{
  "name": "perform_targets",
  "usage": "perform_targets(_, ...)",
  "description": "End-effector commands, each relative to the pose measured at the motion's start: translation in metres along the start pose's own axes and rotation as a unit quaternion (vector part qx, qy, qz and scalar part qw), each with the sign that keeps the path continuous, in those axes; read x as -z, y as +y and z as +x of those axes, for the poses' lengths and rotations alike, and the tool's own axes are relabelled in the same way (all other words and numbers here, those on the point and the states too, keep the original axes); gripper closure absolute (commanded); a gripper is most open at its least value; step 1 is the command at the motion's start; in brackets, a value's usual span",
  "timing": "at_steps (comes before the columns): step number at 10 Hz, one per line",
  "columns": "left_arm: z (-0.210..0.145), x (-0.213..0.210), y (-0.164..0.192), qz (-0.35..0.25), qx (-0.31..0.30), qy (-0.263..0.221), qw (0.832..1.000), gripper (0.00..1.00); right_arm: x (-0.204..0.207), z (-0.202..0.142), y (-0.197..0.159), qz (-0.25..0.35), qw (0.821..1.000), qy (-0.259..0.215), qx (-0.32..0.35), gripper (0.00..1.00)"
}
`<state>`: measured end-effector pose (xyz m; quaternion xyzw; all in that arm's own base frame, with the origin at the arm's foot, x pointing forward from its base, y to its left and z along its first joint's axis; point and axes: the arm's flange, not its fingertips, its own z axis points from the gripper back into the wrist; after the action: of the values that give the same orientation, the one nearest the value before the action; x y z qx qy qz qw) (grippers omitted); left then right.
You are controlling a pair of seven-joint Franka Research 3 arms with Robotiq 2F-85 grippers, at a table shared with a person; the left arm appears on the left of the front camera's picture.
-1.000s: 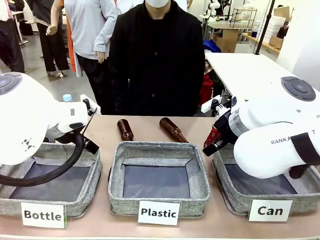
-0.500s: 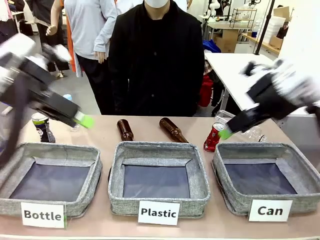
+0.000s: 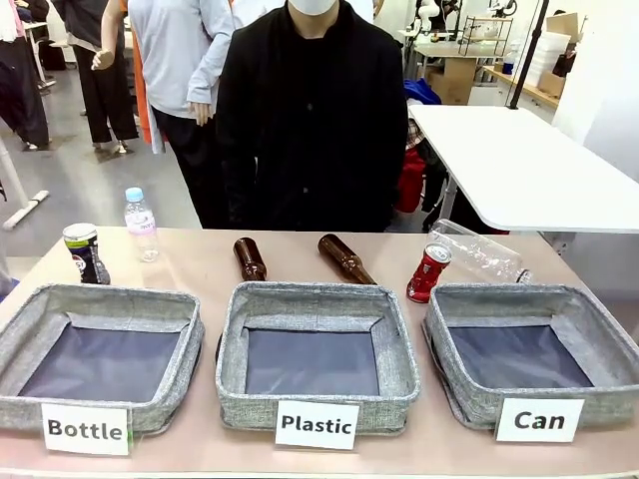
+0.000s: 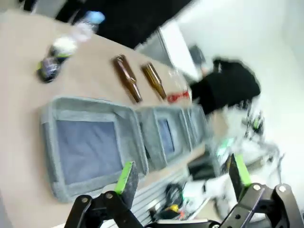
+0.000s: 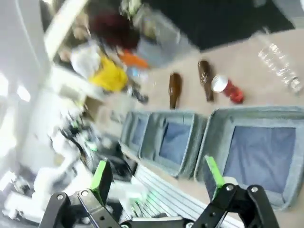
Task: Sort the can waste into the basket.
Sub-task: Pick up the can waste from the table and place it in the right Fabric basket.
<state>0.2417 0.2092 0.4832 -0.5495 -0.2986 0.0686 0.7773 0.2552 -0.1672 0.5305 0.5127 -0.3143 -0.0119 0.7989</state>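
L end effector [image 4: 181, 172] & R end effector [image 5: 157, 173] open. Red can [image 3: 429, 272] tilted at basket's [image 3: 527, 293] 10 o'clock, poss. touching clear bottle [image 3: 479, 254]: nudge may topple it. Dark can [image 3: 83, 252] at bench [image 3: 200, 261] 10 o'clock: long carry, slip risk.

Left gripper [image 4: 181, 167], right gripper [image 5: 156, 166], black, green pads [image 4: 126, 175]

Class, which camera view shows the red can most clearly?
The front view: the red can is sharp, leaning beside the basket labelled Can. Both wrist views blur it: a red smear in the left, a small shape in the right.
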Motion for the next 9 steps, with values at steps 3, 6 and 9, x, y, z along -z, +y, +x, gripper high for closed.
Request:
perform_targets(3, -0.052, 0.038, 0.044, -0.049, -0.082, -0.121, 0.988, 0.0, 0.019, -0.046, -0.075, 0.044, 0.994, -0.08, 0.067, 0.0)
perform_targets(6, 0.0, -0.027, 0.066, -0.038, -0.099, -0.117, 0.988, 0.0, -0.035, -0.008, -0.06, 0.031, 0.995, -0.08, 0.059, 0.0)
perform_targets(9, 0.0, -0.027, 0.066, -0.038, -0.099, -0.117, 0.988, 0.0, -0.035, -0.008, -0.06, 0.031, 0.995, -0.08, 0.059, 0.0)
